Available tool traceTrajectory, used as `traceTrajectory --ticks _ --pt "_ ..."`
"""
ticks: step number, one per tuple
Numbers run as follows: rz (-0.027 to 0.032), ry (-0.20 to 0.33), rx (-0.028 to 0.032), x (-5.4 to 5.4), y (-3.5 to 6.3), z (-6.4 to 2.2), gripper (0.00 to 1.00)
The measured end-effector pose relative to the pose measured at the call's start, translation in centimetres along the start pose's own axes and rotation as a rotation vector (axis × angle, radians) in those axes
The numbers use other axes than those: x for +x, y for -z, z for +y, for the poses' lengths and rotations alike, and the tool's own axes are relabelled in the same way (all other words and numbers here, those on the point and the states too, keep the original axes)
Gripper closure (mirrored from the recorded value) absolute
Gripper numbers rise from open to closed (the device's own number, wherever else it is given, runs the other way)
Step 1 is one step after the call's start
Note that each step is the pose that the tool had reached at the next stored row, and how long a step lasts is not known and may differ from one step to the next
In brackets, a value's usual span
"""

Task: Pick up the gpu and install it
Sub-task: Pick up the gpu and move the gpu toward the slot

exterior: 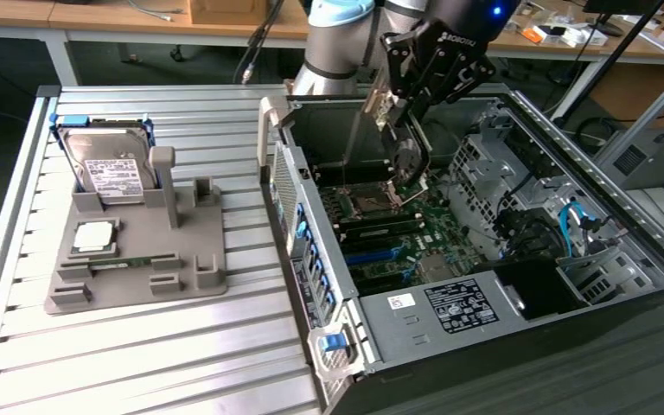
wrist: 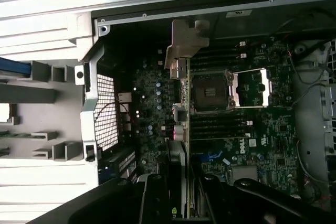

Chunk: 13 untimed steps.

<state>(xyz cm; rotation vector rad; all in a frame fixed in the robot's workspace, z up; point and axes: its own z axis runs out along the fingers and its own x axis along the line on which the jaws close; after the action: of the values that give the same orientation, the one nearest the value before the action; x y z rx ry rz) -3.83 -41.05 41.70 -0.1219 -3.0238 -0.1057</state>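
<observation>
From where I stand, the gripper (exterior: 405,111) is clamped on the gpu (exterior: 408,160), a finger on each side of the thin card. It holds the card upright and edge-down inside the open computer case (exterior: 297,199), above the motherboard (exterior: 390,251) and just beside the open CPU socket (exterior: 369,206). I cannot tell whether the lower edge touches the board. Outside the case, a grey tray (exterior: 194,259) on the slatted table (exterior: 136,346) holds the hard drive (exterior: 113,169) and a CPU chip (exterior: 93,236).

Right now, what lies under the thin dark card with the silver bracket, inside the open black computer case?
Under the card, which the gripper holds edge-on, is the green motherboard, with the open square processor socket beside. The strip directly below the card is covered.
</observation>
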Motion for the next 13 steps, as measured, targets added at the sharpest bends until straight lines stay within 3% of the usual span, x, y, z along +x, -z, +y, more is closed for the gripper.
traceTrajectory --ticks 13 --pt "0.0204 -0.001 0.0023 -3.7 -1.02 -0.52 0.73"
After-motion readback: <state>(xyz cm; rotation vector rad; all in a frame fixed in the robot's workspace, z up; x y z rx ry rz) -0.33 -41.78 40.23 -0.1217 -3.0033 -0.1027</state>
